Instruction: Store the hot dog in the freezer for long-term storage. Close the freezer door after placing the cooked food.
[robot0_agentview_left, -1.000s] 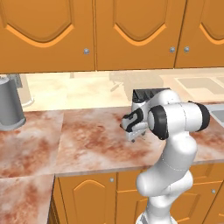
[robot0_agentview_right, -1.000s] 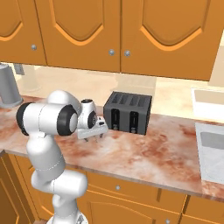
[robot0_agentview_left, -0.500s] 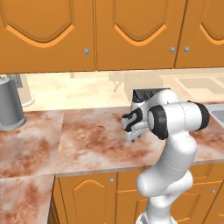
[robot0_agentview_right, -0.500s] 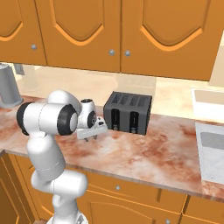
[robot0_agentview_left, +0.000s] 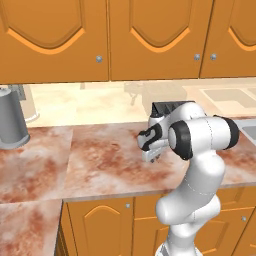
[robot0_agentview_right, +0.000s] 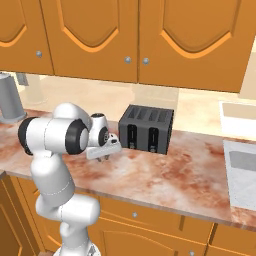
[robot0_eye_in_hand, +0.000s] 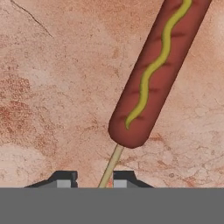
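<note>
The hot dog (robot0_eye_in_hand: 153, 74) lies on the marbled counter (robot0_agentview_left: 100, 160); it is reddish-brown, with a wavy yellow line along it and a thin pale stick at its near end. In the hand view my gripper (robot0_eye_in_hand: 95, 179) straddles that stick, fingertips (robot0_eye_in_hand: 65, 178) close on both sides with a gap still showing on the left. From the base cameras the gripper (robot0_agentview_left: 151, 157) (robot0_agentview_right: 102, 157) points down just above the counter in front of the toaster. The freezer and its door are out of view.
A black toaster (robot0_agentview_right: 147, 129) (robot0_agentview_left: 167, 107) stands right behind the hand. A grey canister (robot0_agentview_left: 12, 120) (robot0_agentview_right: 9, 102) sits at the far left by the wall. A sink (robot0_agentview_right: 242, 170) lies to the right. Orange wall cabinets hang overhead.
The fingers have drawn in from wide apart to narrow. The arm and hand have stayed in place over the counter.
</note>
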